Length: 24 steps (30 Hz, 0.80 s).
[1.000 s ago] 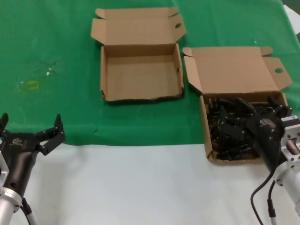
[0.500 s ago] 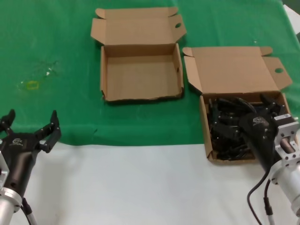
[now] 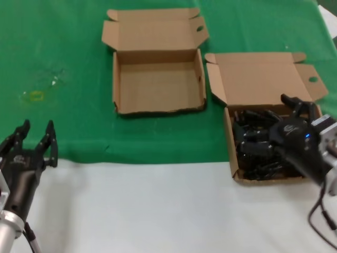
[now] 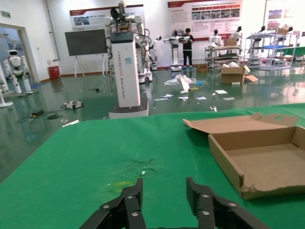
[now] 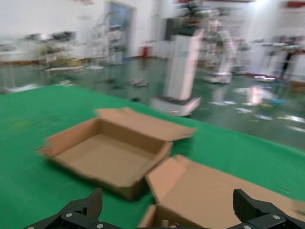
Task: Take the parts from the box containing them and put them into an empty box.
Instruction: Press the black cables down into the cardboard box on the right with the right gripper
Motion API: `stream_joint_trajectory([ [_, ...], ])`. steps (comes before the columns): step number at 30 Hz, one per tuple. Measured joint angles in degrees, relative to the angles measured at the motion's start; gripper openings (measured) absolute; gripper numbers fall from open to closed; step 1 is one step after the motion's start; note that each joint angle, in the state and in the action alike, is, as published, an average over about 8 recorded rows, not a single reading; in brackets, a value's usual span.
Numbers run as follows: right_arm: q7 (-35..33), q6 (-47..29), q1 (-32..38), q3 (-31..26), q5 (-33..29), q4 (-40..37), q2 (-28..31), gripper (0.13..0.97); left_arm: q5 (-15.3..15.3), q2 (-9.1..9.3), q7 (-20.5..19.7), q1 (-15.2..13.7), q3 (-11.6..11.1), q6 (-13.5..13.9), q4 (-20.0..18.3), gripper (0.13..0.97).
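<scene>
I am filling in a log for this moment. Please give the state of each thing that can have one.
Brown cardboard box on the left: lid open, tray empty.
Brown cardboard box on the right: lid open, holds cords.
Thin black power cords: tangled inside that box.
Right hand: open, over the cords.
Left hand: closing, holding nothing.

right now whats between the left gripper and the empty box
Only bare green cloth: in the head view nothing sits between the left gripper and the empty box.
</scene>
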Motion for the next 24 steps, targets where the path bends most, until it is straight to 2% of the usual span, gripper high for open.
stream_joint_trajectory([
  [6,5.63,-11.13,4.66,-2.93,-0.93,-0.35,10.31,0.966,0.00,0.00,0.00,0.00,0.00,0.00,0.00,0.347],
  [10,6.59,-19.84,8.85,-3.48,-2.01,-2.07,15.08,0.966,0.00,0.00,0.00,0.00,0.00,0.00,0.00,0.263],
  [12,6.52,-24.13,11.24,-3.68,-2.74,-3.14,16.90,0.966,0.00,0.00,0.00,0.00,0.00,0.00,0.00,0.251],
  [19,4.16,-38.61,20.59,-5.14,-5.99,-8.07,20.12,0.966,0.00,0.00,0.00,0.00,0.00,0.00,0.00,0.168],
  [24,1.24,-48.39,27.85,-7.23,-8.95,-13.05,19.89,0.966,0.00,0.00,0.00,0.00,0.00,0.00,0.00,0.165],
])
